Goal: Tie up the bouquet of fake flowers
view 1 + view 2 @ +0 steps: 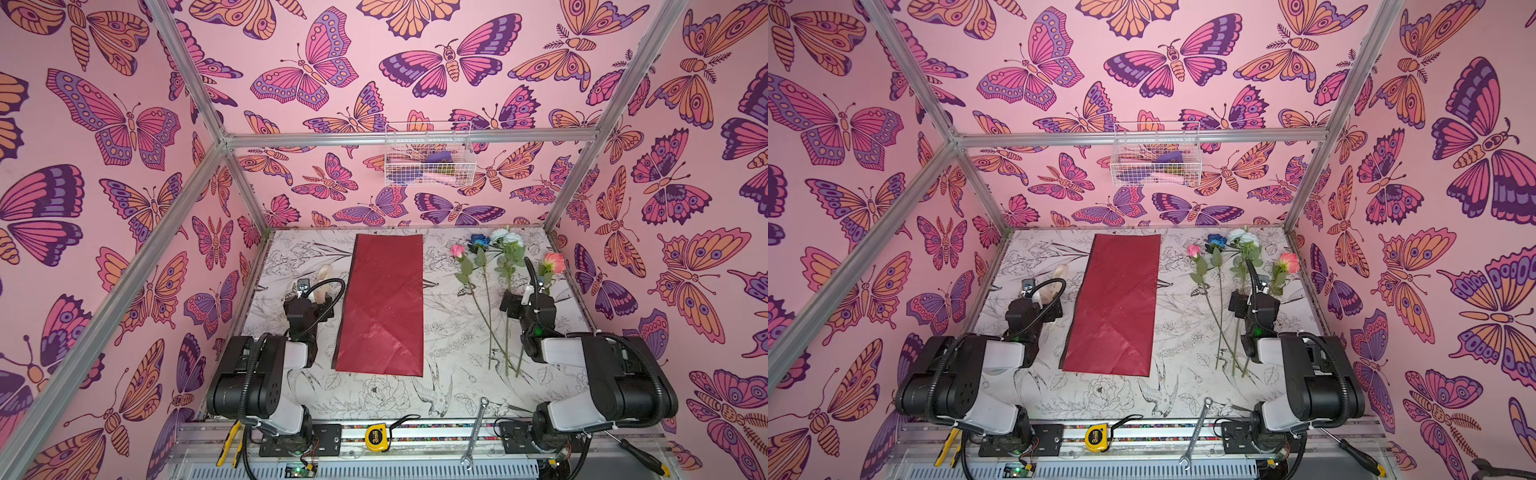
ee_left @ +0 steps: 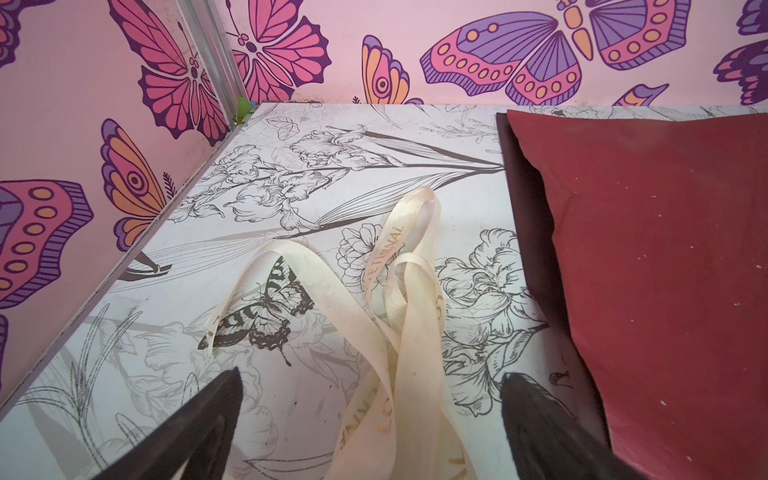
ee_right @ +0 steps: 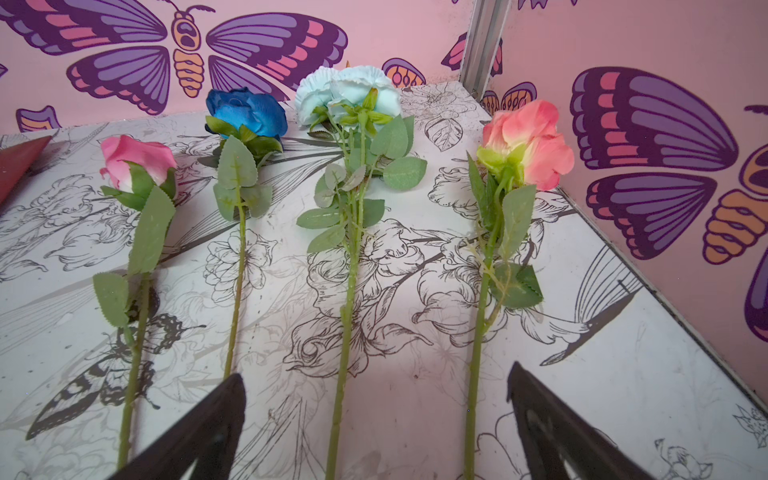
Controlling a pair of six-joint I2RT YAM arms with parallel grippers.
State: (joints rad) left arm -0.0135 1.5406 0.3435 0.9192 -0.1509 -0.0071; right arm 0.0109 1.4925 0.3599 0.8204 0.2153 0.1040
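Note:
The fake flowers lie loose, side by side, on the right of the table: a pink rose, a blue one, a white one and a peach one. Their stems run toward my right gripper, which hovers open above the white and peach stems, holding nothing. Dark red wrapping paper lies flat mid-table. A cream lettered ribbon lies crumpled left of the paper, under my open left gripper. In both top views each gripper is mostly hidden under its own wrist.
A white wire basket hangs on the back wall. Along the front rail lie a yellow tape measure, a wrench, yellow-handled pliers and a screwdriver. Butterfly-print walls close in both sides.

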